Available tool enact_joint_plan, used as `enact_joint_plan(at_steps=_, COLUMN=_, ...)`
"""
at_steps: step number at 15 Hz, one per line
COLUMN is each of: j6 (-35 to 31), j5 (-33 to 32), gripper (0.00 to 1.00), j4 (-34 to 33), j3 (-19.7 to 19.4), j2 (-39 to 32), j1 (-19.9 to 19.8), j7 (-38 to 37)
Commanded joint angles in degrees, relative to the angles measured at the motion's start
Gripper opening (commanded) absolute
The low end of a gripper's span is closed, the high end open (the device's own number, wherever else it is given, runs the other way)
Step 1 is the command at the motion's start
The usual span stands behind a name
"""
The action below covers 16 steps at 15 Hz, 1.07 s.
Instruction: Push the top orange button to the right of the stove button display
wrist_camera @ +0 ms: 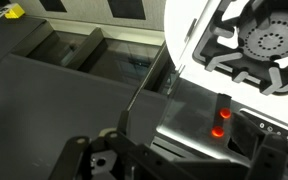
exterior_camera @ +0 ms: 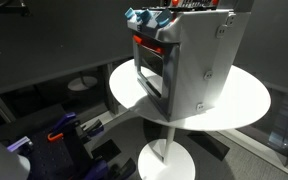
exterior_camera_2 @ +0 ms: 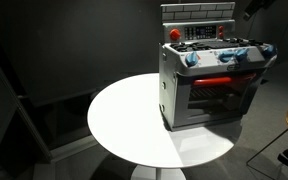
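The grey toy stove (exterior_camera: 199, 60) stands on a round white table (exterior_camera: 246, 100), with blue knobs and a red-orange strip above its dark door; it also shows in an exterior view (exterior_camera_2: 209, 95). In the wrist view I look down on its burners (wrist_camera: 269, 40) and its upright back panel. Two glowing orange buttons sit close together on that panel, one (wrist_camera: 224, 110) just beyond the other (wrist_camera: 217, 131). My gripper (wrist_camera: 184, 162) is a dark mass along the bottom edge, above the back panel and apart from the buttons. Its fingers are spread apart. Nothing is held.
The table (exterior_camera_2: 124, 110) has a bare white top beside the stove. A red knob (exterior_camera_2: 174, 34) sits on the left of the back panel. Dark walls surround the scene. Blue and dark equipment (exterior_camera: 59, 135) lies on a dark stand beside the table.
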State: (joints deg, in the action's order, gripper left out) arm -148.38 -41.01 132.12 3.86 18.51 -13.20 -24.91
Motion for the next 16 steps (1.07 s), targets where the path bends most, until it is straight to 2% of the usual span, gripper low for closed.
enact_joint_plan(at_steps=1, j6=-3.3, j5=-3.2, gripper=1.00, j4=-1.7, j3=-0.7, j2=-3.1, j1=-1.5, j7=-4.0)
enact_joint_plan(at_steps=6, j6=-6.0, j5=-3.9, gripper=1.00, j4=-3.3, j3=-2.0, j2=-7.0, j1=-1.6, j7=-6.6)
enact_joint_plan(at_steps=16, j6=-7.1, j5=-4.9, gripper=1.00, j4=-8.4, j3=-0.4, j2=-13.1, j1=-1.9, j7=-8.8)
